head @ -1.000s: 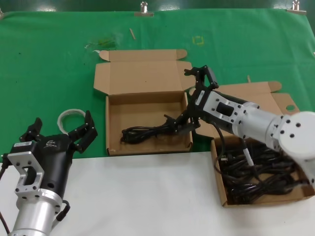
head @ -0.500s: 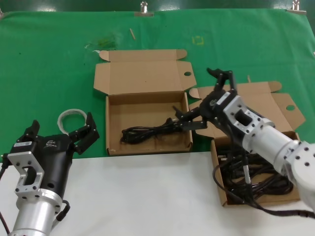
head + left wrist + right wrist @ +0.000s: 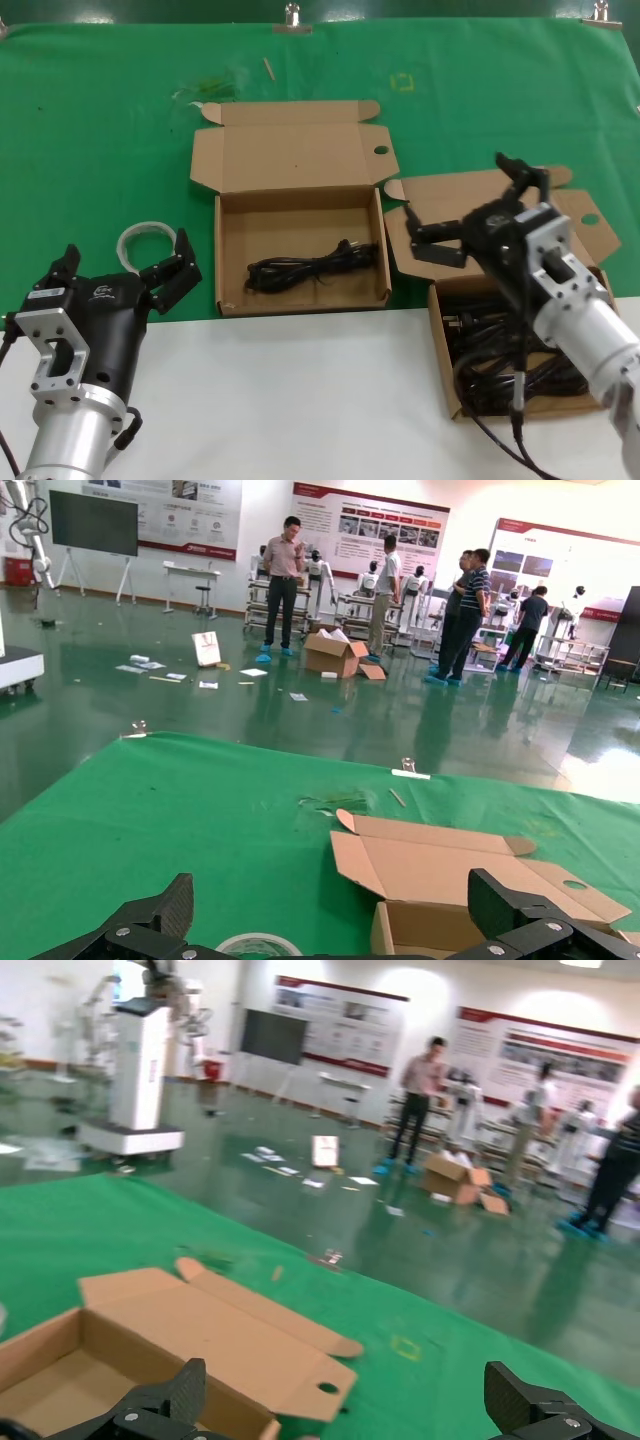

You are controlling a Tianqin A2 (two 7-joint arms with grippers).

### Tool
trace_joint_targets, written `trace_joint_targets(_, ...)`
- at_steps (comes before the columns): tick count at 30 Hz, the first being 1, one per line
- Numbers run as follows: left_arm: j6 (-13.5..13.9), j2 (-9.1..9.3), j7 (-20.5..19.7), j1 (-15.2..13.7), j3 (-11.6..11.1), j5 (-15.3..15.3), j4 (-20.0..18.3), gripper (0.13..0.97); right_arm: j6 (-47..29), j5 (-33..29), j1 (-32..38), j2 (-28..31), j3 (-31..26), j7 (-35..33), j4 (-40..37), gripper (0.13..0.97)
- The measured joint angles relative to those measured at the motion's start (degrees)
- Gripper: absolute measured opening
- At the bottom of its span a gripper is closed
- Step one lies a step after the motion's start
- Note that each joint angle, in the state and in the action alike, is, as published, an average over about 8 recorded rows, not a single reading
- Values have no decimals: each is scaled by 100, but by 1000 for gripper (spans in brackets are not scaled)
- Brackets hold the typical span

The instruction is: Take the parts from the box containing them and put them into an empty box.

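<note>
The box containing the parts stands at the right front, lid open, with several black cable bundles in it. The other box stands open in the middle and holds one cable bundle along its front wall. My right gripper is open and holds nothing; it hovers over the right box's lid, between the two boxes. In the right wrist view the right gripper is spread wide, with the middle box beyond it. My left gripper is open and idle at the left front.
A whitish ring lies on the green cloth just past the left gripper; it also shows in the left wrist view. White table surface runs along the front. Clips hold the cloth's far edge.
My right gripper has let go of a cable bundle in the middle box and has drawn back to the right, over the right box's lid. The left arm has not moved.
</note>
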Motion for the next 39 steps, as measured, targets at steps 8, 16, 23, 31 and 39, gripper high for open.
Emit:
trace_joint_targets(8,0,0,0,0,0,0,0,966,510,415,-620,-29,379,114,452,966)
trace_joint_targets(16,0,0,0,0,0,0,0,966,981,799,-1191,-55,728,219,870,966)
trace_joint_targets(23,0,0,0,0,0,0,0,966,1088,886,-1320,-61,807,243,964,966)
trace_joint_targets(31,0,0,0,0,0,0,0,966,1090,887,-1322,-61,809,243,966,966)
trace_joint_targets(39,0,0,0,0,0,0,0,966,1090,887,-1322,-61,809,243,966,966)
